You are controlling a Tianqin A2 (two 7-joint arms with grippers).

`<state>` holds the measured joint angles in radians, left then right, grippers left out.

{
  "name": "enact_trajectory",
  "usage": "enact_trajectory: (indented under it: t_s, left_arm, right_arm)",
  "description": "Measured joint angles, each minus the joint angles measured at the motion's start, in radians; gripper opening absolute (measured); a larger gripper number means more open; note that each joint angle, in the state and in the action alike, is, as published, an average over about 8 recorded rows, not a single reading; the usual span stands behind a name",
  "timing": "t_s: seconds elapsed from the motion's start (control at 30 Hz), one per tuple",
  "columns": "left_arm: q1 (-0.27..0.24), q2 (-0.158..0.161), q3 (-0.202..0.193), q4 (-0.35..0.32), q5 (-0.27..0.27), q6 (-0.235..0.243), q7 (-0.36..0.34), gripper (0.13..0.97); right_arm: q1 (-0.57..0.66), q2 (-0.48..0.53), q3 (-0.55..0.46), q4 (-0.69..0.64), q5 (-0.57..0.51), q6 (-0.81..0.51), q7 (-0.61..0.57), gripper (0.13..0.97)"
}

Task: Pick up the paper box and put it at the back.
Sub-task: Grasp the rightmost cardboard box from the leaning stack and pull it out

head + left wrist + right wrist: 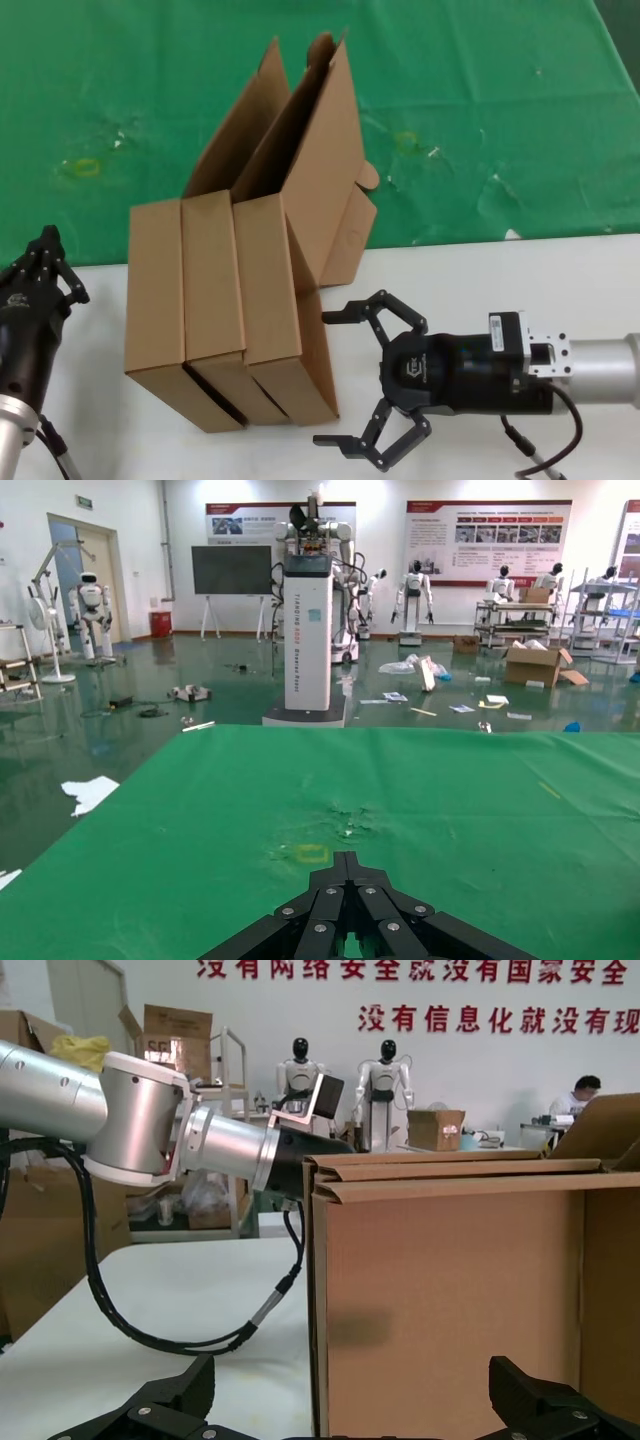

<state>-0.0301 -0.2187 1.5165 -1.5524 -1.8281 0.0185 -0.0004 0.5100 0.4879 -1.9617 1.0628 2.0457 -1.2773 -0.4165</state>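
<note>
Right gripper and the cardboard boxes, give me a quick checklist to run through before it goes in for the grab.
1. Right gripper open: ok, fingers spread wide.
2. Faces the paper box, the nearest of three standing side by side: ok.
3. Contact with box: not yet, gap remains.
4. Box lid shut: not ok, it stands open over the green cloth.
5. Left gripper clear of the boxes: ok, parked beside them, shut.
6. Landing space on cloth: ok, clear on both sides of the lids.

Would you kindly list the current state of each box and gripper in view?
Paper box: on edge, lid raised, ungrasped.
Middle box: on edge, lid raised.
Left box: on edge, lid raised.
Right gripper: open, beside the paper box.
Left gripper: shut, parked left.
</note>
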Motion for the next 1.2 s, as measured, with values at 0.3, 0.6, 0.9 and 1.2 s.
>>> enact_trajectory:
  t_s: [0.3, 0.6, 0.9, 1.2]
  left_arm:
    - [0.000, 0.000, 0.000, 0.000, 0.000, 0.000, 0.000, 0.144]
    - [0.000, 0.000, 0.000, 0.000, 0.000, 0.000, 0.000, 0.144]
    - [0.000, 0.000, 0.000, 0.000, 0.000, 0.000, 0.000, 0.144]
    - [0.000, 0.000, 0.000, 0.000, 0.000, 0.000, 0.000, 0.144]
  right_arm:
    - [0.009, -0.023, 0.014, -0.043, -0.032, -0.030, -0.003, 0.956]
    - [-0.004, -0.028, 0.022, -0.049, -0.054, -0.052, 0.001, 0.927]
    - [0.000, -0.033, 0.031, -0.053, -0.073, -0.059, 0.001, 0.816]
    - [0.032, -0.050, 0.034, -0.097, -0.095, -0.064, -0.014, 0.634]
